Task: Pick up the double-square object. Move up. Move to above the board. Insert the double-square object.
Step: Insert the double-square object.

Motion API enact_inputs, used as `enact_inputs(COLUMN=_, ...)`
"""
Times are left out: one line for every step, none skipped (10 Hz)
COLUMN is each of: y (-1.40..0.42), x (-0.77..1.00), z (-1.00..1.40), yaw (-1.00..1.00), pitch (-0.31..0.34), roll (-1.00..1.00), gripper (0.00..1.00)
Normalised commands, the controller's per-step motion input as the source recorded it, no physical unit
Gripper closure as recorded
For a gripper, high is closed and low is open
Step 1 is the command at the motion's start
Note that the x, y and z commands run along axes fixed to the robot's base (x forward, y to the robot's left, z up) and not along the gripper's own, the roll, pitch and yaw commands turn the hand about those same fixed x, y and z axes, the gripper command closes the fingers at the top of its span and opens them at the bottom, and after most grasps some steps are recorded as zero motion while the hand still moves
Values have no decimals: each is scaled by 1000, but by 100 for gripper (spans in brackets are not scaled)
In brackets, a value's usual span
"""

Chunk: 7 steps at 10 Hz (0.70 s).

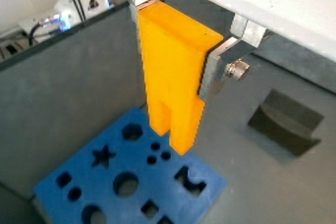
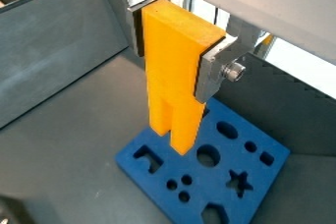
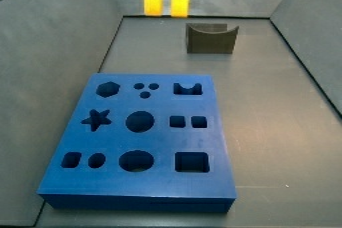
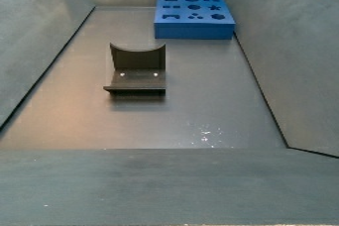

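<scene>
Silver-fingered, the gripper (image 2: 175, 33) clamps the double-square object (image 2: 175, 71) and we see it held upright, prongs down, above the board (image 2: 207, 164). Its height above the holes we cannot tell. Well apart sits the notched holder (image 4: 135, 69).

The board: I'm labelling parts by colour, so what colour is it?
Blue. The board shows best in a side view. The gripper holds the block above it.

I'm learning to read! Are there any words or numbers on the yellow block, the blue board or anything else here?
None: no words, numbers or signs can be read anywhere.
Block, held in the claw above the board: plain.
Board: only shaped holes.
Holder: plain.
</scene>
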Motion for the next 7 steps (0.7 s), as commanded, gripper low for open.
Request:
enact_inputs(y=-423, x=346, z=-306, yaw=66, pitch=-143, roll=13, gripper=100)
enact_inputs(y=-351, x=440, z=-417, yaw=91, pitch=-133, roll=0, gripper=100)
enact_inputs(y=-294, x=483, z=-540, yaw=106, pitch=-99, roll=0, gripper=100)
enact_inputs(y=-289, x=383, z=-637, yaw=100, pitch=-96, roll=14, gripper=100)
enact_inputs(y=-297, x=174, z=-660, yaw=123, pitch=-59, roll=66, gripper=100)
enact_inputs(y=-337, x=20, z=-646, yaw=183, pitch=-37, roll=100, gripper=100)
enact_inputs(y=-291, x=0, z=-626, yaw=174, pitch=-41, roll=101, gripper=100)
